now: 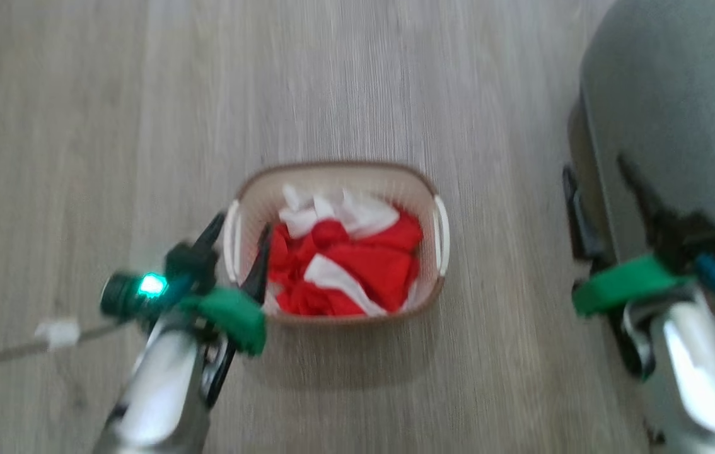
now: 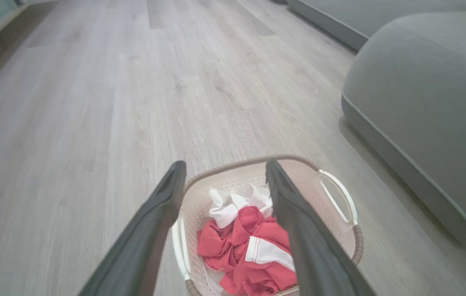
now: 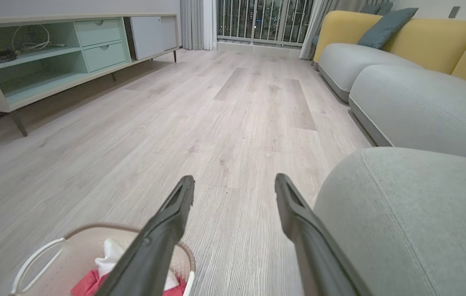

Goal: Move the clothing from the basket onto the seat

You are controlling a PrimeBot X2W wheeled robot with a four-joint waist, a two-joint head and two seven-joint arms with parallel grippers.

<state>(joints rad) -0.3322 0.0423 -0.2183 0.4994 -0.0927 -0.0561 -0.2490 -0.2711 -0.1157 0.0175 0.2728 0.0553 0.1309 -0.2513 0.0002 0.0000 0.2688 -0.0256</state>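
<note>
Clothing: soft red garments with white trim (image 1: 364, 258), all heaped inside the cream perforated plastic basket (image 1: 332, 167).
Left gripper (image 1: 241, 224): spread wide, empty, astride the basket's left rim. I judge it's lined up to grab.
Right gripper (image 3: 235, 178): spread, empty, right of the basket beside the grey upholstered seat (image 1: 673, 94), out of the way.

A home living room: grey-and-yellow sofa (image 3: 385, 65), low cabinet (image 3: 101, 45) (drawers, open shelves), curtained balcony door (image 3: 257, 20).

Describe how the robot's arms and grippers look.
Left gripper and right gripper each have two long dark fingers, bright green wrist collars and shiny silver forearms. The left wrist carries a green-lit black module and grey cable; the right, a blue cable.
</note>
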